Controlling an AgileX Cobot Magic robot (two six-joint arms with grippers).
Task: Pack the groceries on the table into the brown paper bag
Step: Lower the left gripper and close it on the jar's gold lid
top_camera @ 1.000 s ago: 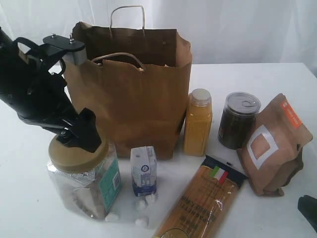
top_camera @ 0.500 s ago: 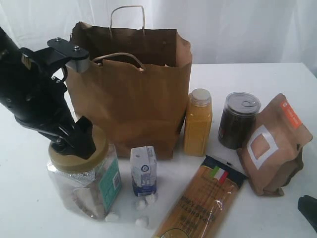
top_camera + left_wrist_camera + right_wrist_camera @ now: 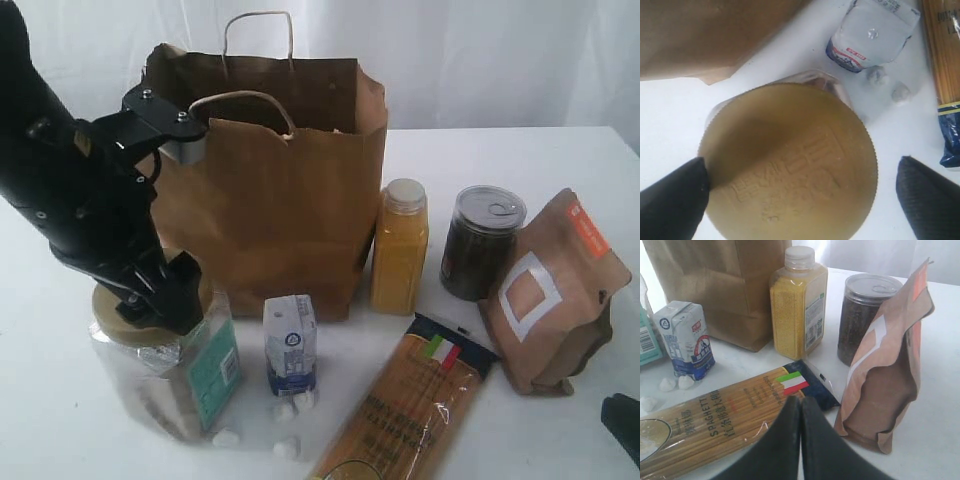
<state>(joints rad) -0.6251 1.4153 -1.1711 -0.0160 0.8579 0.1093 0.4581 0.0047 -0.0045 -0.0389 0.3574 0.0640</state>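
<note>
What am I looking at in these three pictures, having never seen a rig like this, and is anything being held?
This is a two-armed robot meant to pack groceries. The wide picture comes from a camera off the arms. The other two come from a camera on each wrist.

On the white table are a brown paper bag, a clear tan-lidded jar, a small white-blue carton, a yellow-orange bottle, a dark silver-lidded can and a brown pouch. A spaghetti packet lies flat, and small white lumps sit by the carton.

The left gripper is open, with its fingers on either side of the jar's lid. One finger is clearly apart from the lid, so nothing is gripped. The right gripper is shut and holds nothing.
</note>
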